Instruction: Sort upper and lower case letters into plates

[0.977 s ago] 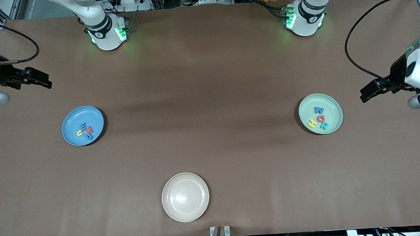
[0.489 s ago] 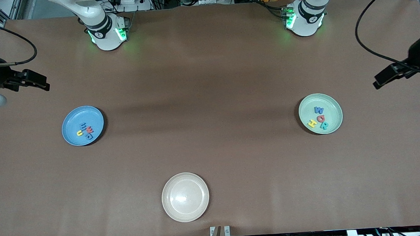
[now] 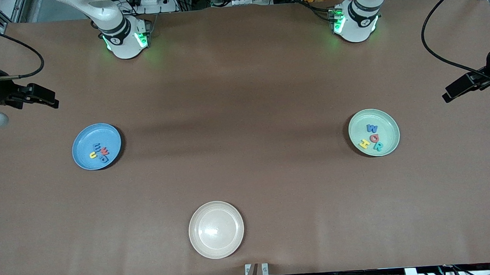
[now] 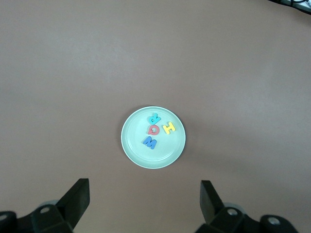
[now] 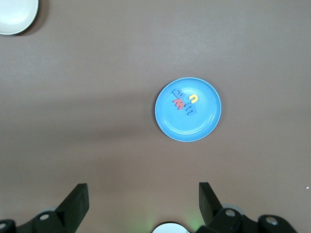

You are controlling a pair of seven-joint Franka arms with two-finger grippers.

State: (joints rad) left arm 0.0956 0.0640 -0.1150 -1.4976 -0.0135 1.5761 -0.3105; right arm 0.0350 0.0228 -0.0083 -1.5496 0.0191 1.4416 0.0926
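Observation:
The sky blue plate [image 3: 81,158] lies toward the right arm's end of the table and holds several small foam letters [image 3: 100,152]. The mint green plate [image 3: 388,122] lies toward the left arm's end with several letters [image 3: 372,139] in it. My right gripper [image 3: 55,102] hangs open and empty high over bare table at its end; its wrist view shows the blue plate [image 5: 190,130] and its letters [image 5: 183,102] far below. My left gripper [image 3: 447,96] is likewise open and empty high over its end, looking down on the green plate [image 4: 164,156] and letters [image 4: 155,130].
A cream plate [image 3: 216,229], with nothing in it, sits near the front edge of the brown table, midway between the two ends, and shows in a corner of the right wrist view [image 5: 14,14]. Both arm bases stand along the back edge.
The left arm has pulled up and outward toward its end of the table, leaving only its gripper in view. The right gripper has barely shifted. Plates and letters are unmoved.

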